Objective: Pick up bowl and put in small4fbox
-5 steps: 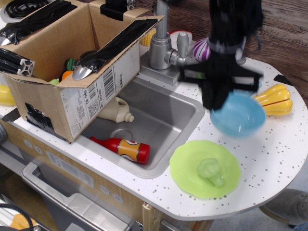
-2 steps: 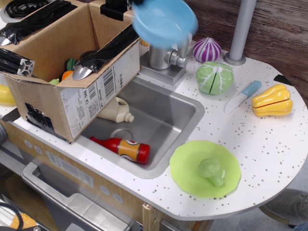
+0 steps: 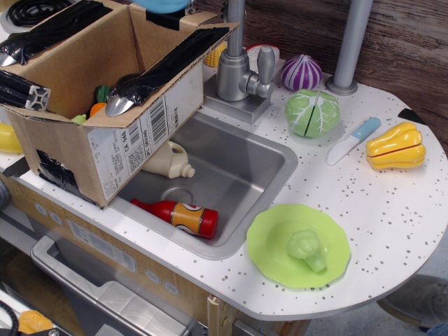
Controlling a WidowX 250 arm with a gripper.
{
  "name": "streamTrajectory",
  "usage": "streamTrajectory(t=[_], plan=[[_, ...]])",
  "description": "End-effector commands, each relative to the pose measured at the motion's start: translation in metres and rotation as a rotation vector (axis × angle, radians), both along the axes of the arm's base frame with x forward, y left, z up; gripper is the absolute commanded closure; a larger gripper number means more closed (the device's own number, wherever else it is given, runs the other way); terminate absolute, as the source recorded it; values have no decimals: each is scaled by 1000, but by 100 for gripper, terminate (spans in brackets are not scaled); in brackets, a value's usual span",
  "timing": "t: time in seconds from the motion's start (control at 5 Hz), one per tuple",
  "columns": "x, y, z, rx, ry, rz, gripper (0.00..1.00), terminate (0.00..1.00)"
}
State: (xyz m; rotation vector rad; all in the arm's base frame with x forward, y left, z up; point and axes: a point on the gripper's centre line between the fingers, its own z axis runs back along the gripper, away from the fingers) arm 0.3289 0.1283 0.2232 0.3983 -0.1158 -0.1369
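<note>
Bowl (image 3: 162, 5): only a thin light blue sliver shows at the top edge of the view, above the far flap of the small4fbox (image 3: 105, 91). Most of it is cut off by the frame. Which way its opening faces cannot be read from that sliver; being round, it gives no long axis. The visible strip runs left to right along the frame edge.

My jaws: out of frame. I cannot tell whether they are wide or narrow, but they are almost certainly holding the bowl.

Small4fbox: sits at far left, tilted, its near right corner overhanging the sink (image 3: 210, 175). Flaps open, black tape strips on them, white barcode labels on the side facing the sink. On the right flap: a spoon-like metal piece. Inside, partly hidden by the walls: something green and something orange; too little shows to identify them.

Sink contents: a red bottle (image 3: 178, 214) lying on its side near the front wall, and a cream bottle (image 3: 168, 162) partly hidden under the box.

Counter, right of the sink: lime-green plate (image 3: 298, 245) at near right with a pale green piece on it. Farther back, a green cabbage (image 3: 312, 113), a purple onion (image 3: 301, 72), a blue-handled knife (image 3: 353, 140), and a yellow squash (image 3: 396, 145). Faucet (image 3: 238, 70) stands behind the sink.
</note>
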Motion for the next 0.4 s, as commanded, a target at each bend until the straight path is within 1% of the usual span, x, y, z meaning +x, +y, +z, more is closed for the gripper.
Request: streamTrajectory(t=[0.0,0.2], plan=[[10,42,-7,18,-192,-126,0,0],[10,42,-7,18,-192,-126,0,100]])
